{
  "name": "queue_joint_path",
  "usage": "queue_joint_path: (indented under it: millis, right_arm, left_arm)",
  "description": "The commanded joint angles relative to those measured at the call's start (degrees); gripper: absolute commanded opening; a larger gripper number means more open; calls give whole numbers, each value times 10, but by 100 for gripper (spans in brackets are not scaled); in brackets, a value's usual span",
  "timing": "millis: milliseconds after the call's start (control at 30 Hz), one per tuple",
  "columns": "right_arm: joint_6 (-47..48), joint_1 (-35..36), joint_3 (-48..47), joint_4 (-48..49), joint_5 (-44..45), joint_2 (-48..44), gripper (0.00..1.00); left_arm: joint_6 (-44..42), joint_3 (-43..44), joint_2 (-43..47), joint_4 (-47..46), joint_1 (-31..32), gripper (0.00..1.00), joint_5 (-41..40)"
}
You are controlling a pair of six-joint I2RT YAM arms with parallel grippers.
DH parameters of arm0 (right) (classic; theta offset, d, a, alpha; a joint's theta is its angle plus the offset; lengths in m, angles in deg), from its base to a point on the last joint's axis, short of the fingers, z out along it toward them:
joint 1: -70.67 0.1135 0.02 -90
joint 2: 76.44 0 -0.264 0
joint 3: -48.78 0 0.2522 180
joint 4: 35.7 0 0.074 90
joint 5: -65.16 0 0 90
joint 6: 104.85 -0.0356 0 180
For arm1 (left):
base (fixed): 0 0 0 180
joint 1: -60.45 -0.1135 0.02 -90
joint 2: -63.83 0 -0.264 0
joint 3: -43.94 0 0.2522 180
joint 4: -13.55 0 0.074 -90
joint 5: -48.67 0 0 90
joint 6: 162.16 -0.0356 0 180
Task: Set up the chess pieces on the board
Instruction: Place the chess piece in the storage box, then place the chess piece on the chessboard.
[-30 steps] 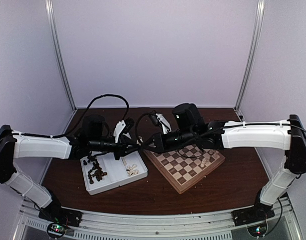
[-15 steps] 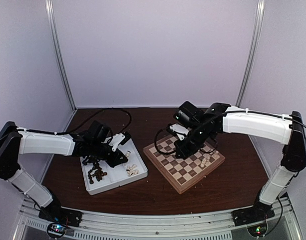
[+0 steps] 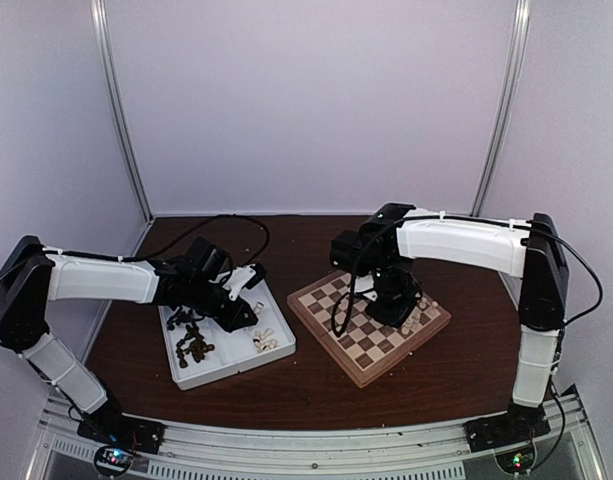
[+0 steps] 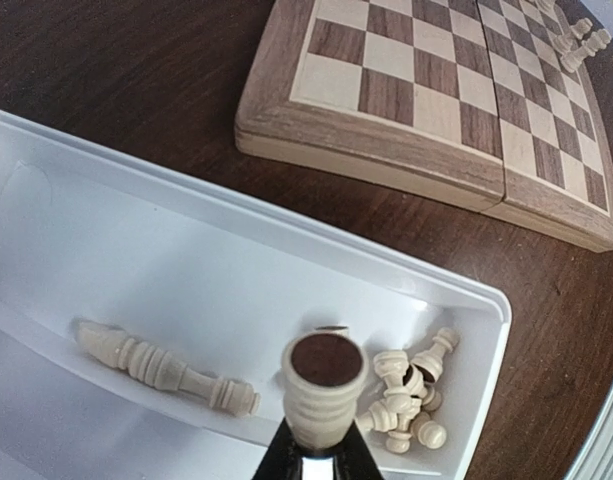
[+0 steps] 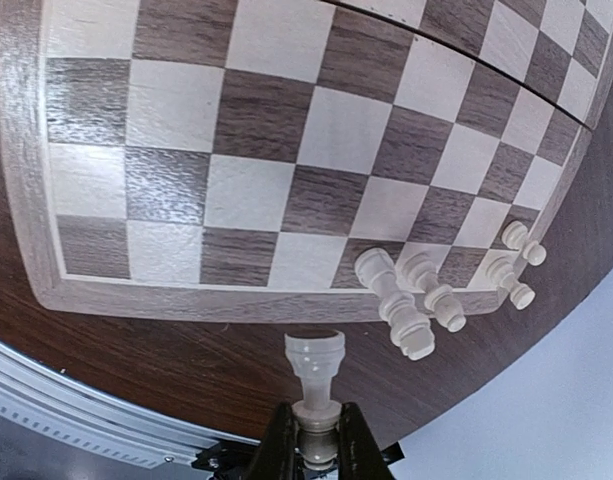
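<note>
No legible text anywhere (top view perhaps too coarse)

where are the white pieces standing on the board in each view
Top external: white pieces by the right corner of the board.
Left wrist: the pieces are in the picture's top right corner, at the board's far edge.
Right wrist: the pieces are at lower right, along the board's edge.
Shared landmark: the board's light wood rim.

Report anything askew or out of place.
The chessboard sits skewed to the table's front edge. In the white tray, one tall cream piece lies on its side, apart from the small heap of cream pieces.
</note>
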Motion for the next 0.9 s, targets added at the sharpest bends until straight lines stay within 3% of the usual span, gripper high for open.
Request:
queue_joint_path:
  millis: [0, 267, 867]
  right_arm:
    - [12, 3, -37, -47, 59, 23, 5]
    - [24, 12, -40, -39, 21, 54, 6]
    - [28, 26, -27, -36, -10, 88, 10]
  left_arm:
    - [-7, 7, 6, -1, -2, 11, 2]
    - [-4, 4, 19, -8, -2, 22, 10]
    - [-4, -20, 94, -15, -2, 26, -10]
